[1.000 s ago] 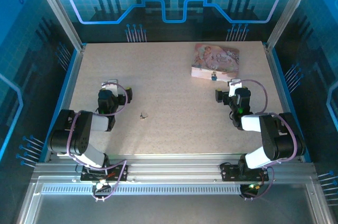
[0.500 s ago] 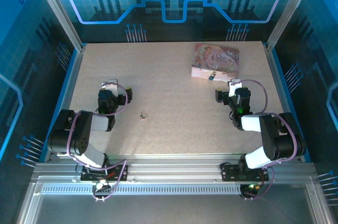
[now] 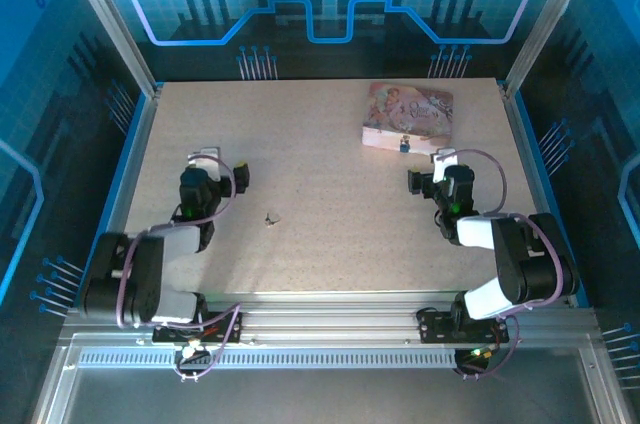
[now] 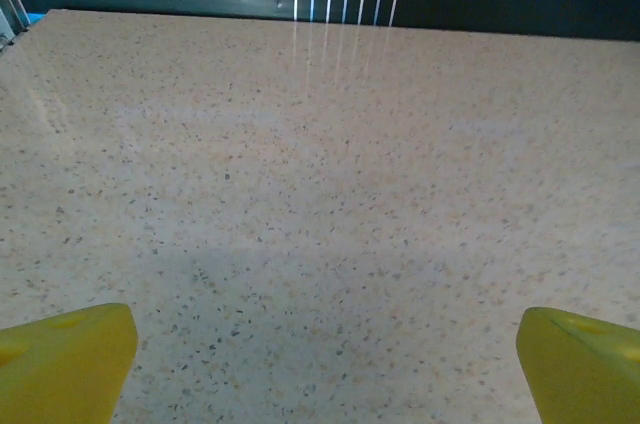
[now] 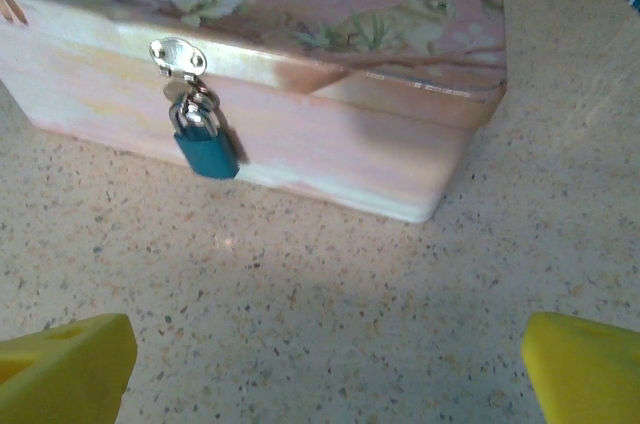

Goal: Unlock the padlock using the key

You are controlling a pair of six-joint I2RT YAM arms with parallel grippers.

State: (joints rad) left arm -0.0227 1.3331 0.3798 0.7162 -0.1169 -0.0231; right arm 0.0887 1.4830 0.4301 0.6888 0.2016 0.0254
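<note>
The padlock point(image 5: 207, 149) is small and blue and hangs by its metal shackle from the hasp on the front of the pink illustrated box point(image 5: 330, 144). From above, the padlock point(image 3: 404, 144) shows on the near wall of the box point(image 3: 410, 109) at the back right. The key point(image 3: 271, 217) is a tiny silvery piece lying on the table, left of centre. My right gripper point(image 5: 325, 369) is open, low over the table a short way in front of the box, with the padlock ahead to its left. My left gripper point(image 4: 325, 364) is open over bare table, left of the key.
The speckled table point(image 3: 330, 244) has raised blue edges and dark walls around it. In the top view my left gripper point(image 3: 212, 169) and right gripper point(image 3: 437, 172) stand far apart, with open table between them.
My left arm has swung a little to the left, its elbow dropping toward the near edge. The right arm, box and key have stayed where they were.
</note>
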